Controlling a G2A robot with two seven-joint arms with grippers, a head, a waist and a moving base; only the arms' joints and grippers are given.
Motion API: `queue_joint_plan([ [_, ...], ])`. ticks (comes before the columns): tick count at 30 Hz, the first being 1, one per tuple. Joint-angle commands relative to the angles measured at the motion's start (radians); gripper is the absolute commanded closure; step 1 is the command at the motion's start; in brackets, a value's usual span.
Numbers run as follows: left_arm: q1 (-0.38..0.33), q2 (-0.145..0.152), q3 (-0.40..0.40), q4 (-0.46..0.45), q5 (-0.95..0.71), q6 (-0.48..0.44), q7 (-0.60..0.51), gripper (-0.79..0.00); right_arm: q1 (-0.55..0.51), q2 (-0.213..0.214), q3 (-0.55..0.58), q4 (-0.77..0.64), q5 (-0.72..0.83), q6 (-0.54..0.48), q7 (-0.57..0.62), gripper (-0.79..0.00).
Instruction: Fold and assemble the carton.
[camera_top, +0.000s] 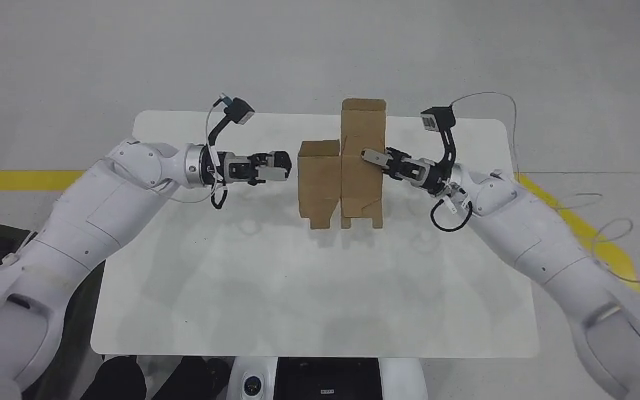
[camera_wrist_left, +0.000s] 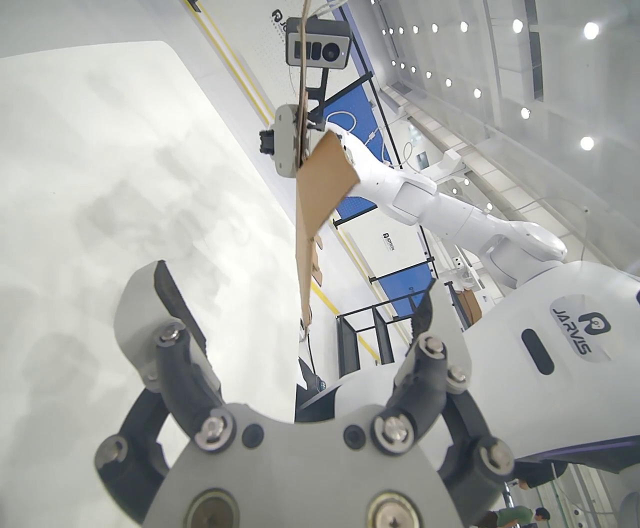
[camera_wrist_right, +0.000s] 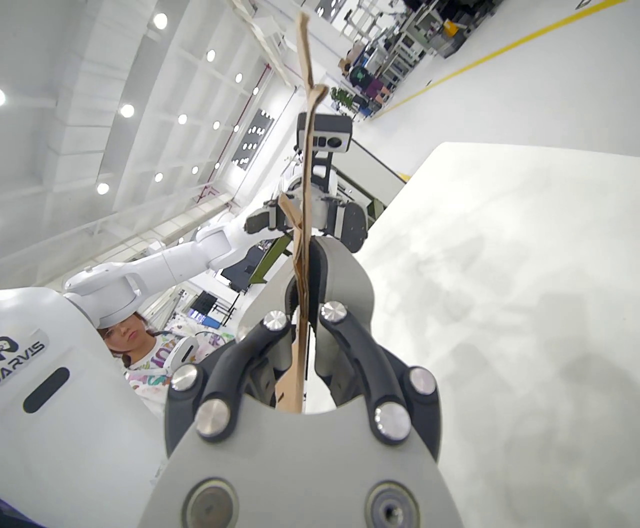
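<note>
The right gripper (camera_wrist_right: 302, 272) clamps the flattened carton (camera_top: 342, 165) at mid-table (camera_top: 200, 300). The left gripper (camera_top: 285, 166), spread wide beside its near panel, should probably close squarely there before pulling it open.

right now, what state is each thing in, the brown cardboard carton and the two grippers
brown cardboard carton: flattened, not yet assembled, one flap swung out, held roughly level
left gripper: open, facing the carton's edge, gripping nothing
right gripper: shut on the carton
</note>
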Motion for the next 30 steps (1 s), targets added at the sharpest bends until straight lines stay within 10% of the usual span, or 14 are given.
queue_joint_plan([
  [1, 0.010, 0.000, -0.002, -0.014, 0.013, -0.002, 0.002, -0.785, -0.010, -0.011, 0.015, 0.004, -0.027, 0.000, -0.041, 0.000],
  [17, 0.065, -0.025, -0.032, -0.031, -0.011, 0.047, -0.047, -0.785, -0.056, -0.081, 0.110, 0.019, -0.149, 0.000, -0.122, 0.000],
  [20, 0.073, -0.033, -0.043, -0.019, -0.018, 0.053, -0.053, -0.028, -0.061, -0.089, 0.125, 0.023, -0.156, 0.000, -0.108, 0.000],
  [30, 0.090, -0.059, -0.076, 0.013, -0.038, 0.089, -0.088, 0.000, -0.076, -0.112, 0.170, 0.038, -0.167, 0.000, -0.063, 0.000],
])
